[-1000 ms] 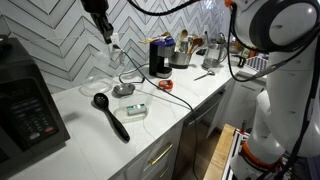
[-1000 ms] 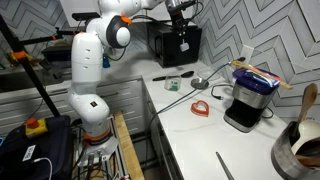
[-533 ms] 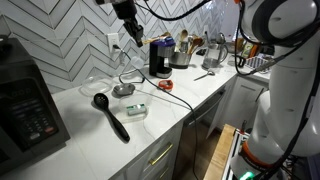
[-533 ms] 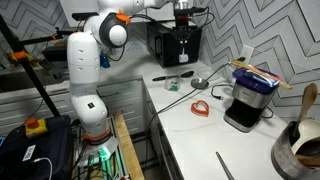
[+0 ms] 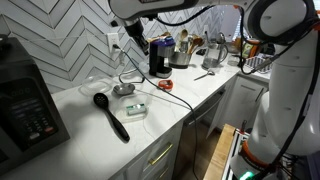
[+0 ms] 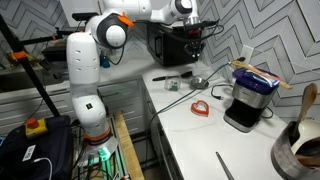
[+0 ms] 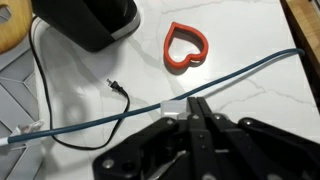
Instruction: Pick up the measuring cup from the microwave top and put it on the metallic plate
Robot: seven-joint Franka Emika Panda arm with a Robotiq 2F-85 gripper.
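Your gripper (image 7: 195,118) is clamped on the thin edge of a clear cup; the cup (image 5: 124,87) hangs from your fingertips; the metal plate (image 5: 115,92) sits 8 o'clock from the coffee maker (image 5: 160,56); dip now and you could snag the blue cable (image 7: 90,124).

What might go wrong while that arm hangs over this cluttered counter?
1. The gripper hangs over a blue cable; coming down, it could snag it.
2. The coffee maker and red heart cutter lie close below and might get knocked.
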